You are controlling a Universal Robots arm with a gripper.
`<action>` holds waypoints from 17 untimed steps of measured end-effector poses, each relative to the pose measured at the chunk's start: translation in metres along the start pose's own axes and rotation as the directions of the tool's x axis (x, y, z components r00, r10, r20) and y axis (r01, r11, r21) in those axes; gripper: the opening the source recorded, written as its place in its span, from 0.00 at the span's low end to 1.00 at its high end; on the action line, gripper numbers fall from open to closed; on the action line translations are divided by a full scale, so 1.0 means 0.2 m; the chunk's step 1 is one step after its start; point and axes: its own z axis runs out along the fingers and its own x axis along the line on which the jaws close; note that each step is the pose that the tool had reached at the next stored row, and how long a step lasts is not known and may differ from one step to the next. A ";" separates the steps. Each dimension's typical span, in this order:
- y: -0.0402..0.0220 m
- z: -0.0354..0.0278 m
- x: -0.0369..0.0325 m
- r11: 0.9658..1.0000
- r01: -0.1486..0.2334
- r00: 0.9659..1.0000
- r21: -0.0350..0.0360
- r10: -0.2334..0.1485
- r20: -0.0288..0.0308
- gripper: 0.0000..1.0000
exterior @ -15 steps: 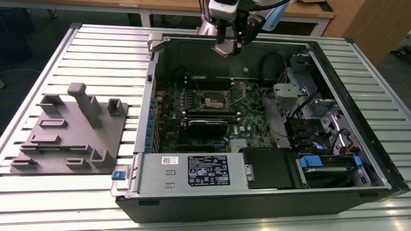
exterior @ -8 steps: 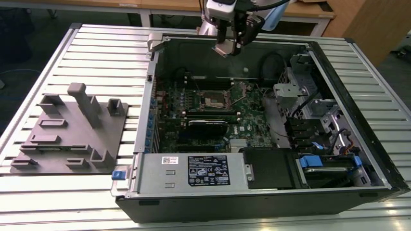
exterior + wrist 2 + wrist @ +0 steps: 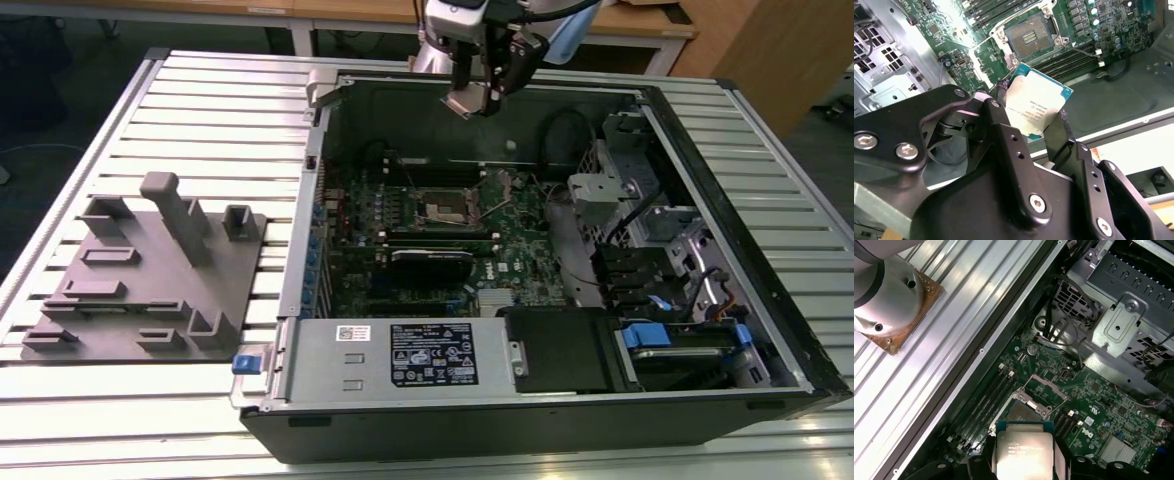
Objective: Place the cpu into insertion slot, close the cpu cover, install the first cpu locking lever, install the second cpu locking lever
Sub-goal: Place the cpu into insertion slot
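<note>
Step 1 of 4 is judged under way; none is finished. The cpu [image 3: 1036, 100] is pinched by opposite edges between the black fingers [image 3: 1004, 125] of the gripper [image 3: 481, 92], which is closed down to approx. the chip's width. Nothing else is held.

In the exterior view the cpu [image 3: 470, 104] is carried high over the open case [image 3: 747, 250], near its far wall and well apart from the slot [image 3: 445, 208] on the green board [image 3: 521, 250]. The slot is seen bare with its dark centre exposed, so the chip is not yet seated. The cover [image 3: 1046, 390] is taken to be the silvery frame swung up at the slot's edge, i.e. not closed. What looks to be a thin wire lever [image 3: 1081, 47] is seen lying free beside the slot, so the levers are judged unlocked. Left to do: seating, cover, lever 1, lever 2.

Views compared:
- **Exterior view:** the gripper's height and offset vs. the slot are given, plus a grey fixture block [image 3: 147, 270] on the slatted table [image 3: 200, 100] at that view's left.
- **Second wrist view:** finger contact on the chip is shown, with the slot [image 3: 1029, 35] beyond it.
- **First wrist view:** the cpu [image 3: 1024, 452] is seen with the slot partly hidden behind it, and the arm base [image 3: 884, 295] is seen bolted to the table.
</note>
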 end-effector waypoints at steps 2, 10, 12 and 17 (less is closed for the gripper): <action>0.000 0.000 0.000 1.000 -0.003 1.000 0.000 0.003 0.000 0.54; 0.000 0.001 0.000 1.000 -0.026 1.000 -0.001 0.026 0.002 0.54; 0.000 0.003 0.000 0.999 -0.044 0.999 -0.001 0.044 0.004 0.54; -0.001 0.009 0.000 0.997 -0.082 0.997 -0.002 0.082 0.007 0.54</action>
